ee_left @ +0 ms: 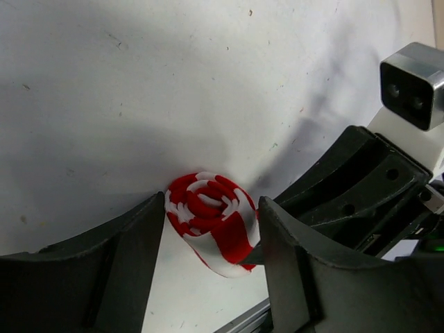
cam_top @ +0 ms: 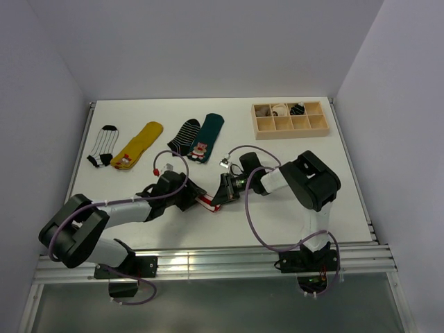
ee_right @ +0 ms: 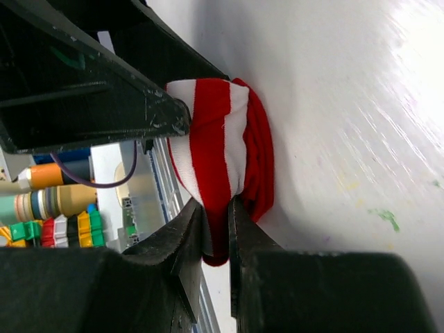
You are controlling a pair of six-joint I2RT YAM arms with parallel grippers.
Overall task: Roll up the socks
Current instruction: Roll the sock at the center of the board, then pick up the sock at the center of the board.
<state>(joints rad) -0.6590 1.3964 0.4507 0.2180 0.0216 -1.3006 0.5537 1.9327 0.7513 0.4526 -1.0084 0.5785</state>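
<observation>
A red-and-white striped sock (cam_top: 209, 203), rolled into a tight spiral (ee_left: 208, 208), lies on the white table between the two arms. My left gripper (ee_left: 211, 203) straddles the roll, and both fingers touch its sides. My right gripper (ee_right: 216, 209) is shut on the sock's loose outer end (ee_right: 220, 239), pinching the striped fabric. In the top view the left gripper (cam_top: 193, 198) and the right gripper (cam_top: 221, 194) meet at the roll. At the back lie a black sock with white stripes (cam_top: 103, 146), a second black striped sock (cam_top: 184, 136) and a dark green sock with a bear (cam_top: 207, 137).
A yellow sock (cam_top: 138, 145) lies between the two black ones. A wooden compartment box (cam_top: 289, 118) at the back right holds several rolled socks. The table's near edge with its metal rail (cam_top: 208, 258) runs just below the grippers.
</observation>
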